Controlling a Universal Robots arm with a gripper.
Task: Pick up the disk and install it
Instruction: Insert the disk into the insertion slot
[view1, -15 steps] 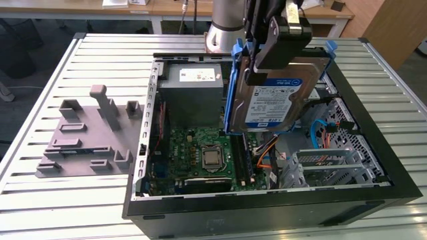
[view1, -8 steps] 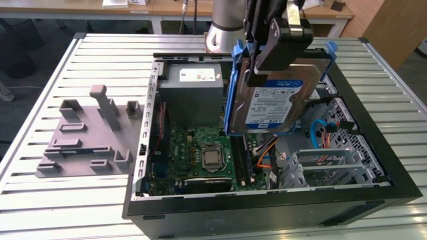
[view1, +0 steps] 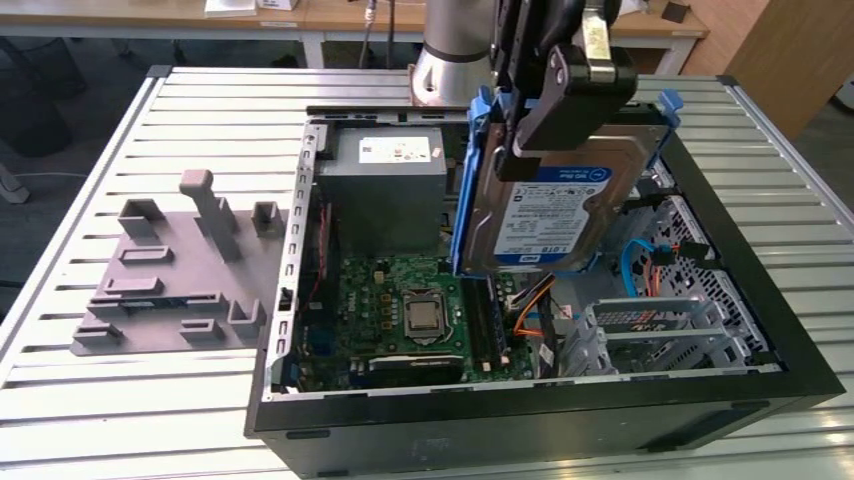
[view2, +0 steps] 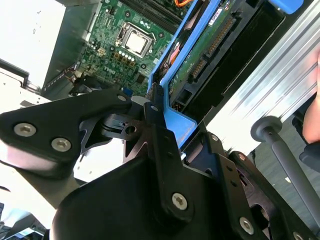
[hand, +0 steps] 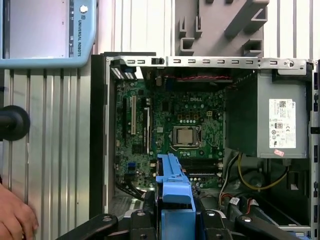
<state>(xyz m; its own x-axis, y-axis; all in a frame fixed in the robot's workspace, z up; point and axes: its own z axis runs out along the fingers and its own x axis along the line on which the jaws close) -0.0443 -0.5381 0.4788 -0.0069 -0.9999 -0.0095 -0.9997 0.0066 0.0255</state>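
Clamping the blue carrier at its top edge, the gripper (view1: 545, 125) holds the disk (view1: 561, 210) on edge above the open computer case (view1: 534, 425), beside the motherboard (view1: 387, 320). The disk appears rigid, dense and shock-sensitive, so the plastic carrier is judged the proper grip area. Its blue-and-white label faces outward. The power supply (view1: 380, 200) bears a white sticker.

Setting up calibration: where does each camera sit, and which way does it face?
Exterior view: off the arm, raised, looking down at the open computer case on the slatted table; the end effector holds the disk above it.
First wrist view: on the arm, facing down into the case at the CPU; end effector links flank the disk's blue carrier.
Second wrist view: close behind the end effector, looking along the blue carrier.
All three share the CPU and disk.
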